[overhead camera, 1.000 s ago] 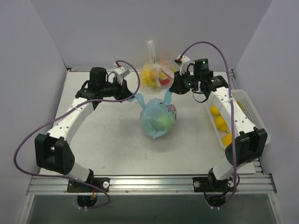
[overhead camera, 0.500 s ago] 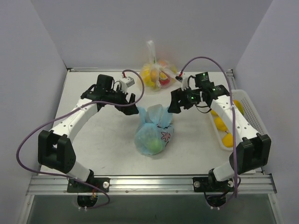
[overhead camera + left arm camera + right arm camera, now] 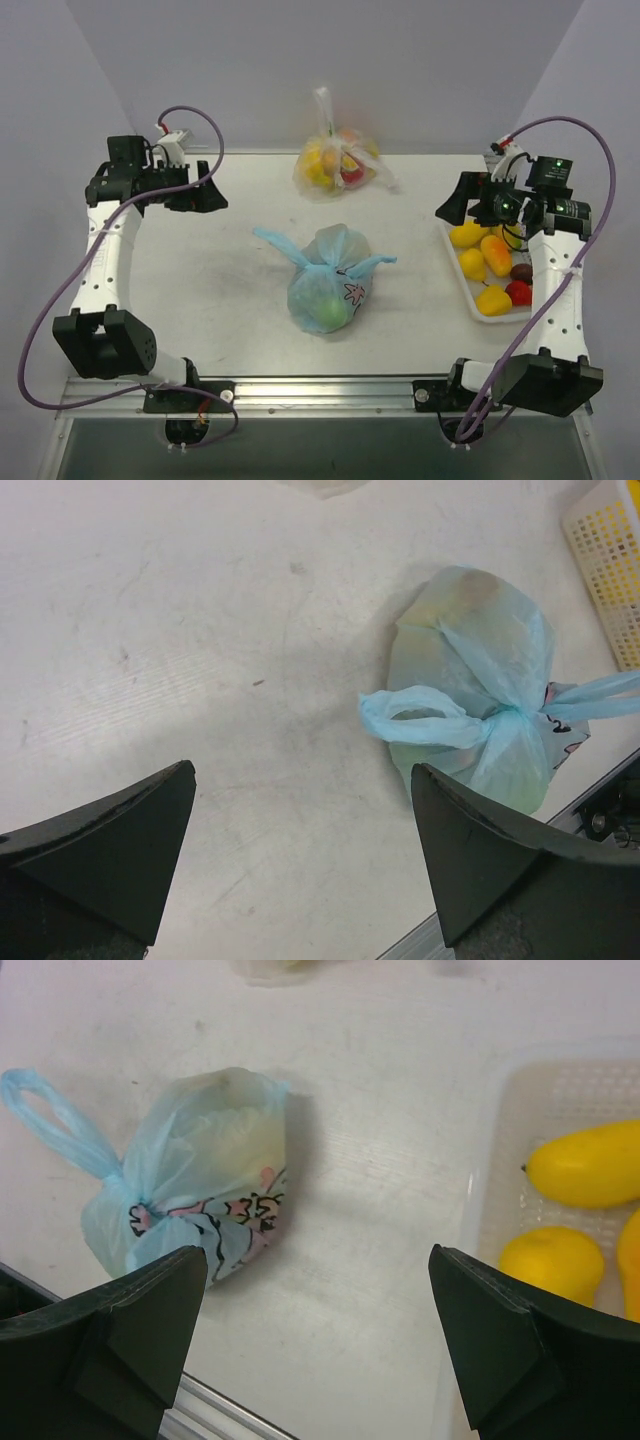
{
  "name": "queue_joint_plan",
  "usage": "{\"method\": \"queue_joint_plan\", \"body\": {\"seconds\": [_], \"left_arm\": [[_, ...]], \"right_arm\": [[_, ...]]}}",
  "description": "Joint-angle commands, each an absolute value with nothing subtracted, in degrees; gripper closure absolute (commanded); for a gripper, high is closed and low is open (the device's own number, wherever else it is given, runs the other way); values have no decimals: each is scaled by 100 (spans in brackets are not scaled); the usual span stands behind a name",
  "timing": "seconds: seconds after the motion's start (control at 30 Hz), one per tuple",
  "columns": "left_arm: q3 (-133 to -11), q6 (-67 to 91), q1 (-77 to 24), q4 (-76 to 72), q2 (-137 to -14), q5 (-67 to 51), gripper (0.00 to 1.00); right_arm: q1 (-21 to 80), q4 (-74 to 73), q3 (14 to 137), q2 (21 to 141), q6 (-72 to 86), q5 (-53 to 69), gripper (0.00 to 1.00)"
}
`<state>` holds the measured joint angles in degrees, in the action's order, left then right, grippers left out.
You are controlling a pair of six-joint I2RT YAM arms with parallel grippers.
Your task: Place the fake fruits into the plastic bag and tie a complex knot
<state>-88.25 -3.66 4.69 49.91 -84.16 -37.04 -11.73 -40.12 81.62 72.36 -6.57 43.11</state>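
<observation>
Left gripper (image 3: pixel 212 197) and right gripper (image 3: pixel 447 200) withdrawn, plastic bag (image 3: pixel 325 270) tied, cartoon print (image 3: pixel 352 293)

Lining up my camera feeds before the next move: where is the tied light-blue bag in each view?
Top external: the light-blue bag lies at the centre of the table.
Left wrist: right of centre, its handle loop pointing left.
Right wrist: left of centre, handle loop at upper left.
Shared landmark: the white fruit basket, right of the bag in every view.
</observation>
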Motion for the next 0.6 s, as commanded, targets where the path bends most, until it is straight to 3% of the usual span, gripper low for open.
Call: {"method": "queue_joint_plan", "body": {"seconds": [0.0,0.33,0.57], "left_arm": [[-8772,-421,913,5528,-8157,-3682,3],[-6391,-1933,1046,5353,-6856,-2277,3],[-5941,-2180,1037,5344,-6399,-2127,3]], "right_arm": [[-1449,-5017,7851,7093,-1132,4185,0],[-1459,-5397,5793,6663,-1897,3235,0],[-1205,-5326,5818,6162,-1925,3016,0]]}}
